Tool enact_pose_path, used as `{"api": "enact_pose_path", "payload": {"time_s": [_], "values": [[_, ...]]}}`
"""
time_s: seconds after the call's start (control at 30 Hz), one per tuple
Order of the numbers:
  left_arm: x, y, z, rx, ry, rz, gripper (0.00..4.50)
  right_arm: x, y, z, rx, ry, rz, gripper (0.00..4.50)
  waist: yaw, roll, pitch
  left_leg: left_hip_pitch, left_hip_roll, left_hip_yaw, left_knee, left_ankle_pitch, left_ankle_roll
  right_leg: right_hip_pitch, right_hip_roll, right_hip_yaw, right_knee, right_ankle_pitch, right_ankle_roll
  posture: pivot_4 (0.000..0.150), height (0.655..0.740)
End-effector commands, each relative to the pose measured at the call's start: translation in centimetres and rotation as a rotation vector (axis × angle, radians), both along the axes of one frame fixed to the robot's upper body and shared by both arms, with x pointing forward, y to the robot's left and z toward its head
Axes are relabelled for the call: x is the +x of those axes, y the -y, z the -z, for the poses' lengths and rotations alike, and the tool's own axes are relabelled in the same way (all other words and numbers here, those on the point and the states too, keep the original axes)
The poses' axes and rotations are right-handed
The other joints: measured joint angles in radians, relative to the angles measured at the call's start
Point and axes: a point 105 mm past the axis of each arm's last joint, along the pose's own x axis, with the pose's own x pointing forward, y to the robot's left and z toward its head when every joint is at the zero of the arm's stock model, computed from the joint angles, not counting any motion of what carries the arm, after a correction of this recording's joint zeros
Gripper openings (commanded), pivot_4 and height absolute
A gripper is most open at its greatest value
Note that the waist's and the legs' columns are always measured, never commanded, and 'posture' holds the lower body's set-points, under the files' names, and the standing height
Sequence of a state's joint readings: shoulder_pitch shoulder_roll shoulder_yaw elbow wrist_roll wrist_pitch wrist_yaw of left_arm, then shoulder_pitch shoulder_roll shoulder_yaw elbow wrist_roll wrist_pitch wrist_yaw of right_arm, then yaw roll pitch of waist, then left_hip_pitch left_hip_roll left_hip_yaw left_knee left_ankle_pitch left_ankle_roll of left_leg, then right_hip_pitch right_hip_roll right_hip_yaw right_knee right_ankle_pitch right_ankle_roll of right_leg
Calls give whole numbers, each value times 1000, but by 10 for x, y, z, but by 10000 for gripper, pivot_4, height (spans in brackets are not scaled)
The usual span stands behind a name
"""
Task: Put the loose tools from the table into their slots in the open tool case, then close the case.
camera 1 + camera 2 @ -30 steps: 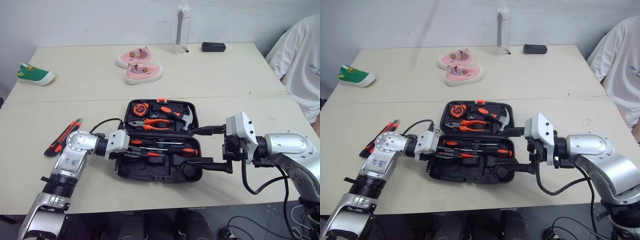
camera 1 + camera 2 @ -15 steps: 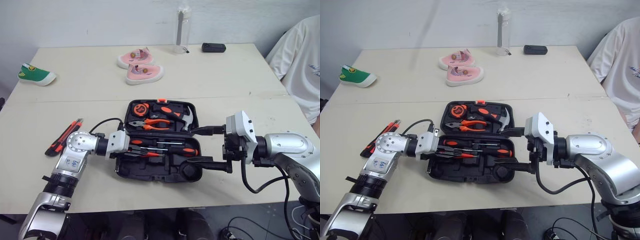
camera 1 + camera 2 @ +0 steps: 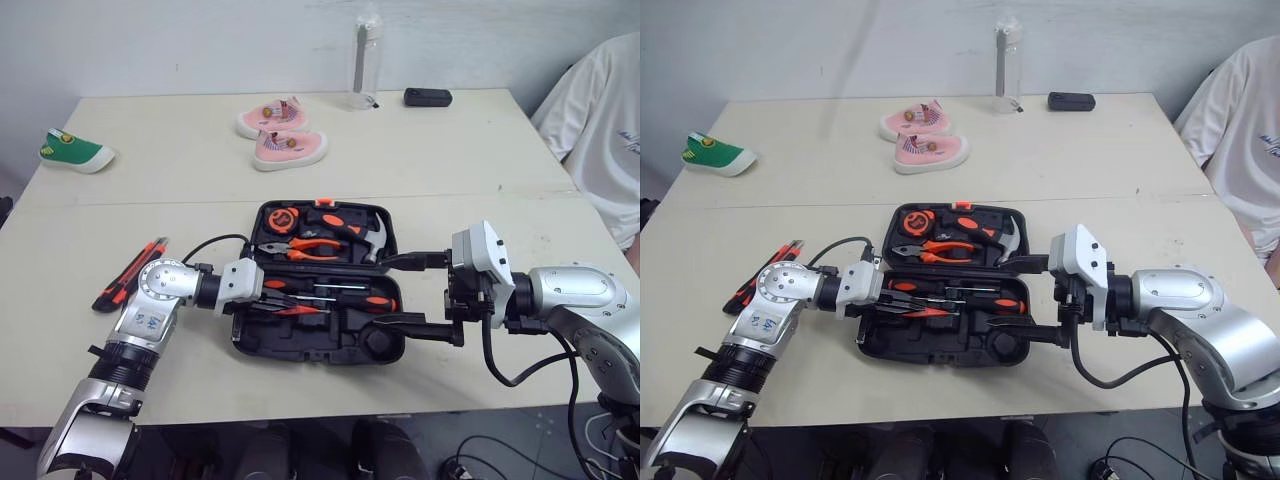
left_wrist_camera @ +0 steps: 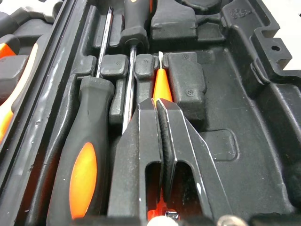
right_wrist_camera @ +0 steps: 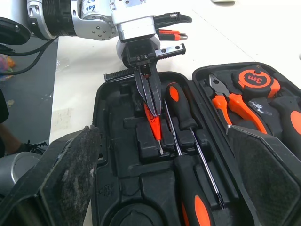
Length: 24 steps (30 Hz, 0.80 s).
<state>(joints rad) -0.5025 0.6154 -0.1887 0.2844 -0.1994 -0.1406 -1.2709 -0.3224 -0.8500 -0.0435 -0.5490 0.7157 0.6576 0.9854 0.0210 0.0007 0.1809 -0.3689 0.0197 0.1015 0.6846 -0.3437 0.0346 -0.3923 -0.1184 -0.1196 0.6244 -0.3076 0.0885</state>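
The black tool case (image 3: 300,350) lies open mid-table. Its far half holds pliers (image 3: 305,247), a tape measure (image 3: 279,216) and a hammer (image 3: 372,236); screwdrivers (image 3: 345,293) lie in the near half. My left gripper (image 3: 283,304) reaches into the near half from the left, shut on a small orange screwdriver (image 4: 162,84) whose shaft lies along a groove in the tray. My right gripper (image 3: 410,295) stands open at the case's right end, one finger beside each half. A red-and-black utility knife (image 3: 130,272) lies loose on the table left of the case.
Two pink shoes (image 3: 280,132) and a green shoe (image 3: 72,150) sit on the far half of the table. A clear bottle (image 3: 364,58) and a black device (image 3: 427,96) stand by the back edge. A person in white (image 3: 600,120) sits at the right.
My left gripper has slid a little to the right, further into the case, with the orange screwdriver. The right gripper has stayed put.
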Motion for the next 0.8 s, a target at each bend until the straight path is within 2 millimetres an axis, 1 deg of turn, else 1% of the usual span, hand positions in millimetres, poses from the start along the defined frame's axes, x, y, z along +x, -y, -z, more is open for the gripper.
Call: {"api": "enact_pose_path", "payload": {"time_s": [0.03,0.17,0.33,0.4,0.5,0.63,0.7,0.77,0.8], "values": [[-5,-16,35,122,-108,-46,182,-4,-3,-10,14,43,-19,45000,0,1,-1,0,0,0,0,0,0,0,0,0,0,0,0,1500,7316],[-7,-20,43,155,-113,-38,182,-5,-3,-9,12,42,-19,45000,-1,3,-3,0,0,0,0,0,0,0,0,0,0,0,0,1500,7316],[-8,-25,49,173,-137,-47,182,-6,-3,-9,11,43,-18,45000,-3,5,-6,1,1,0,0,0,0,0,0,0,0,0,0,1500,7316],[-7,-26,49,156,-158,-66,182,-5,-3,-8,11,44,-18,45000,-4,5,-8,1,1,0,0,0,0,0,0,0,0,0,0,1500,7316],[-5,-26,44,117,-185,-85,182,-5,-4,-9,12,48,-20,45000,-7,5,-9,1,1,0,-1,0,0,0,0,0,0,0,0,1500,7316],[0,-27,19,-1,-217,-151,182,-4,-5,-11,19,60,-23,45000,-19,5,-9,1,1,0,-1,0,0,0,0,0,0,0,0,1500,7316],[3,-35,-2,-88,-227,-215,5331,-2,-5,-13,27,71,-18,45000,-27,5,-9,1,2,0,-2,0,0,0,1,0,0,0,0,1500,7316],[-3,-46,-23,-170,-238,-272,12797,-1,-3,-17,45,86,-9,45000,-38,3,-8,0,3,0,-2,0,-1,-2,2,1,0,0,0,1500,7316],[-7,-51,-29,-192,-241,-295,17451,-1,-2,-19,54,92,-2,45000,-46,2,-7,-1,4,0,-2,0,-2,-2,2,1,-1,0,-1,1500,7316]]}}
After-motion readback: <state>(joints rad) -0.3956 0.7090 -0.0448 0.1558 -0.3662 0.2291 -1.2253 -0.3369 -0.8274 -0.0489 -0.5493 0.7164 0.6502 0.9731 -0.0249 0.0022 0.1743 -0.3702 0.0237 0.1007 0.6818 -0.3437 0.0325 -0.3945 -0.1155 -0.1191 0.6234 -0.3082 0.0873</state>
